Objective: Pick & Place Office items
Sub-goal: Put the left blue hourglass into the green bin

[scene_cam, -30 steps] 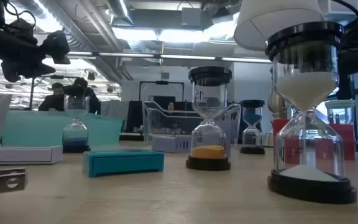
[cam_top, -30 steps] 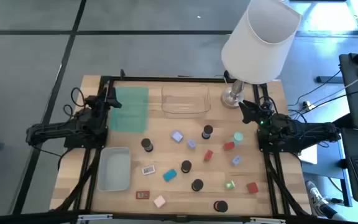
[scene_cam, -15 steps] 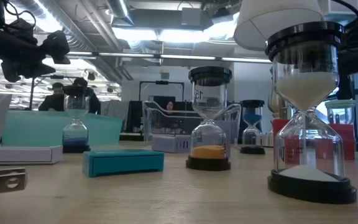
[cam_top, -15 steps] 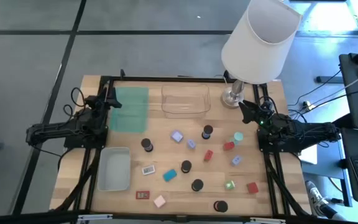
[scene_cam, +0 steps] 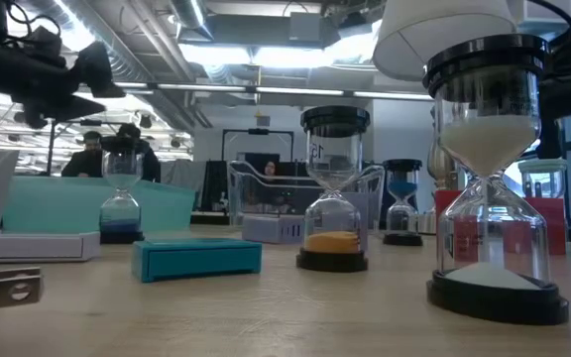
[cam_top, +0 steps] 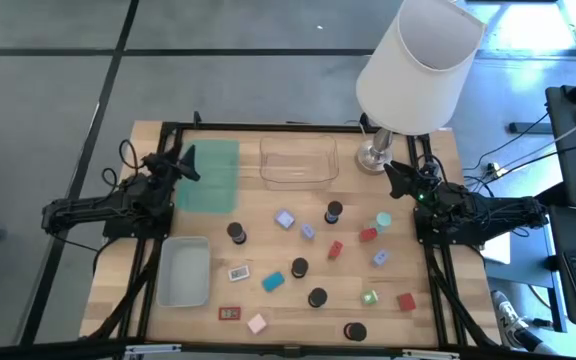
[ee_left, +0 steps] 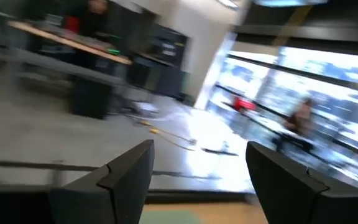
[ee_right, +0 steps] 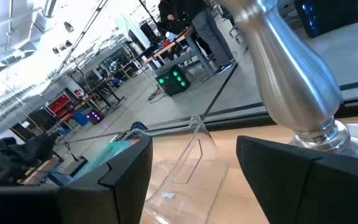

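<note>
The office items lie scattered over the table's middle and near right. They include black-capped sand timers [cam_top: 236, 232] [cam_top: 317, 297], red blocks [cam_top: 335, 249], lilac blocks [cam_top: 285, 219], a teal block [cam_top: 273, 282], a green piece [cam_top: 370, 297], a pink block [cam_top: 257, 323] and flat labelled rectangles [cam_top: 239, 272]. Each rests on the wood. My left gripper [cam_top: 190, 160] hangs open at the far left corner of the green mat [cam_top: 211, 180], nothing between its fingers [ee_left: 129, 168]. My right gripper [cam_top: 393, 172] hangs open at the far right, beside the lamp's base [ee_right: 297, 93], also holding nothing.
A white-shaded lamp [cam_top: 418, 65] stands at the far right, its shade overhanging the table. A clear tray [cam_top: 296, 160] sits at the far middle and a grey tray [cam_top: 184, 270] at the near left. People sit in the room beyond the table [scene_cam: 92, 149].
My left gripper has started to move: its fingertips have shifted a little toward the table's right, over the mat's far left corner, and it has tipped slightly. Its fingers stay open. No item on the table has moved.
</note>
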